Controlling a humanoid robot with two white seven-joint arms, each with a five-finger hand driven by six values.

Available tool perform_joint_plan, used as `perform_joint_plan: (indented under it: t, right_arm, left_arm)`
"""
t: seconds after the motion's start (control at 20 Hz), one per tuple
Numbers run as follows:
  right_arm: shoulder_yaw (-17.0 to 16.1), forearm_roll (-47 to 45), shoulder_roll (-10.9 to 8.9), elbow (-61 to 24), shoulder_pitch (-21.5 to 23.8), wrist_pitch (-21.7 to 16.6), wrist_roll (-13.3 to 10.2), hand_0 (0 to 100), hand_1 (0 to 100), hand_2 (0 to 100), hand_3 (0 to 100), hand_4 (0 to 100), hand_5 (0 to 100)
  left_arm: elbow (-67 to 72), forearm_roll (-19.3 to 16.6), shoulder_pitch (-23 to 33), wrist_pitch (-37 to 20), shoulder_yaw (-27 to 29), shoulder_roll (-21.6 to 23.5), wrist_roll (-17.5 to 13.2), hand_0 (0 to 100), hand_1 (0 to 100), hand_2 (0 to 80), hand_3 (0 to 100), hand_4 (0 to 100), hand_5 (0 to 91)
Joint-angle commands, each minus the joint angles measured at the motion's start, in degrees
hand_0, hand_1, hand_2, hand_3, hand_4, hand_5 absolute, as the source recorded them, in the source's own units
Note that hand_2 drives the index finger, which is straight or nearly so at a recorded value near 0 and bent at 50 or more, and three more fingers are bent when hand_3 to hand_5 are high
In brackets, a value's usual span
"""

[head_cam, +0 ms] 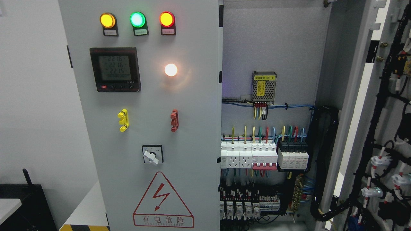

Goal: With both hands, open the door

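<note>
A grey electrical cabinet fills the head view. Its left door is closed and carries four lit lamps, a digital meter, a yellow handle, a red handle and a rotary switch. The right door stands swung open at the right, its inner side lined with black cable bundles. Behind it the cabinet interior shows breakers and coloured wires. Neither of my hands nor any arm appears in the picture.
A red warning triangle is printed low on the left door. A white wall lies to the left, with a black box at the lower left and a yellow-black striped edge on the floor.
</note>
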Motion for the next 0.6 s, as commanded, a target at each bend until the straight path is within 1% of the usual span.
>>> perform_joint_plan:
  t: [0.0, 0.2, 0.35, 0.45, 0.55]
  right_arm:
    - [0.00, 0.00, -0.06, 0.00, -0.01, 0.03, 0.04, 38, 0, 0, 0, 0, 0]
    - [0.00, 0.00, 0.03, 0.00, -0.02, 0.03, 0.04, 38, 0, 0, 0, 0, 0]
    - [0.00, 0.00, -0.06, 0.00, -0.02, 0.03, 0.04, 38, 0, 0, 0, 0, 0]
    - [0.00, 0.00, -0.06, 0.00, -0.02, 0.03, 0.04, 38, 0, 0, 0, 0, 0]
    - [0.00, 0.00, 0.03, 0.00, -0.02, 0.03, 0.04, 38, 0, 0, 0, 0, 0]
  left_arm:
    - [-0.12, -5.89, 14.66, -3.70, 17.30, -0.11, 0.05, 0, 0, 0.0, 0, 0, 0.0]
    - [0.06, -7.83, 22.05, -11.08, 19.86, -1.17, 0.05, 0, 0, 0.0, 0, 0, 0.0]
    - [3.03, -11.51, 27.94, -17.84, 22.15, -2.92, 0.13, 0, 0, 0.0, 0, 0, 0.0]
    - [8.29, -13.89, 29.79, -24.25, 22.24, -4.59, 0.13, 0, 0, 0.0, 0, 0, 0.0]
    - [15.23, -16.61, 30.41, -29.97, 22.15, -6.17, 0.05, 0, 0, 0.0, 0, 0, 0.0]
